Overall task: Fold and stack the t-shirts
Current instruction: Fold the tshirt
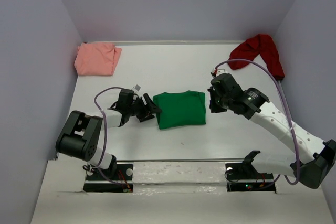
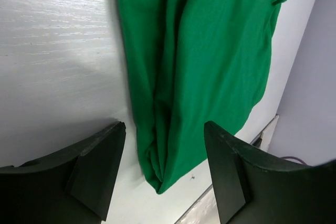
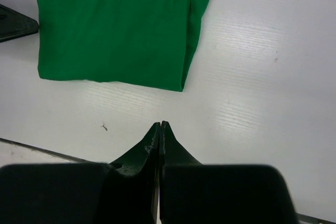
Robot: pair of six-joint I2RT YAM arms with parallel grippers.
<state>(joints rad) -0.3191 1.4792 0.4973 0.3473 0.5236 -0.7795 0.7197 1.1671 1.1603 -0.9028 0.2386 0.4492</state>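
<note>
Roughly, one shirt of three looks done. The green shirt (image 1: 181, 109) lies in the middle of the counter (image 1: 163, 72) as a compact rectangle with its layers doubled along the edges. The left wrist view shows a few loose ridges running down it, so the fold is tidy rather than crisp. The left pincer (image 2: 164, 174) hangs released just beside the shirt's left edge, jaws spread wide, with only cloth and bare counter below the gap. The right pincer (image 3: 160, 129) is clenched on nothing. Its tips are pressed together over bare counter just off one corner of the shirt and do not touch the cloth.

The pink shirt (image 1: 96, 59) sits in the far left corner as a squarish bundle. It may be folded, but from above I cannot tell how neatly. The red shirt (image 1: 257, 50) is plainly not folded: it is bunched in the far right corner, with one end trailing along the wall. All three lie well apart, so nothing is stacked yet. By my reckoning, what remains is folding the red shirt, perhaps squaring up the pink, then gathering all three into one pile.
</note>
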